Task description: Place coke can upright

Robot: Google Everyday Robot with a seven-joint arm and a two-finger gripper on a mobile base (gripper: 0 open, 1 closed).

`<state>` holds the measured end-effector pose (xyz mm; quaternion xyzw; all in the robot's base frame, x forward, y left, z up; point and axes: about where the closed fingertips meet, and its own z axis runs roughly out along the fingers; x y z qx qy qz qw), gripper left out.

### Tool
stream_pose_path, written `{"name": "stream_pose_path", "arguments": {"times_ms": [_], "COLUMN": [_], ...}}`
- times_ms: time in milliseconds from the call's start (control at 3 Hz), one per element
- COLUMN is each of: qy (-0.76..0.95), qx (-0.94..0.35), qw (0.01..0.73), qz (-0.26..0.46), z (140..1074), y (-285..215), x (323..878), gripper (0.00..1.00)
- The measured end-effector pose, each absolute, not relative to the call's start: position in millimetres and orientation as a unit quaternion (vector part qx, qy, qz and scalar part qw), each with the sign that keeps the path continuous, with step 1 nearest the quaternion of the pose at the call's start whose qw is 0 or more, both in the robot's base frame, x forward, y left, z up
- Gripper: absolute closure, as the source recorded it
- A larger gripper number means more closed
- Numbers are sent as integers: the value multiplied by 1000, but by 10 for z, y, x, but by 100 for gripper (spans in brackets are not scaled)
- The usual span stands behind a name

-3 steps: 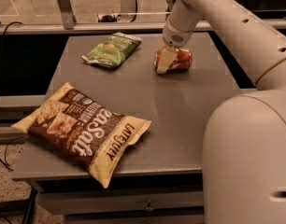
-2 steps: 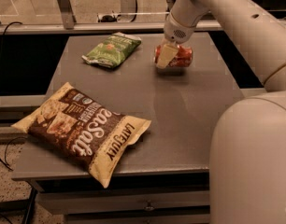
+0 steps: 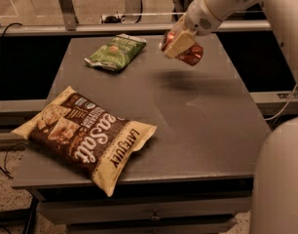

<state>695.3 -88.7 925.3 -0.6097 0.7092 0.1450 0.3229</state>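
The red coke can (image 3: 190,54) hangs lying sideways in my gripper (image 3: 177,44), lifted clear above the far right part of the grey table (image 3: 197,126). Its shadow falls on the tabletop just below. The cream-coloured fingers (image 3: 178,43) are closed around the can, one across its front. The white arm reaches in from the upper right.
A green snack bag (image 3: 116,51) lies at the far left of the table. A large brown chip bag (image 3: 85,133) lies at the front left, overhanging the edge. The robot's white body (image 3: 280,179) fills the lower right. A rail and cables run behind the table.
The gripper has lifted the coke can off the tabletop; it was resting on the table a second ago and now hangs above it.
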Motion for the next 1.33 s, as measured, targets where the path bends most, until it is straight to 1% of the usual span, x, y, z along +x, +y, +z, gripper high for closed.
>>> {"name": "stream_pose_path", "arguments": {"times_ms": [667,1000,1333], "qy": [639,607,584], "qx": [-525,-478,-440], "qw": [458,499,522], "qz": [326,392,440], "z": [9475,9472,9425], "y": [-1111,-1245,-1364], "x": [6846,6807,6762], "gripper": [100,100,100]}}
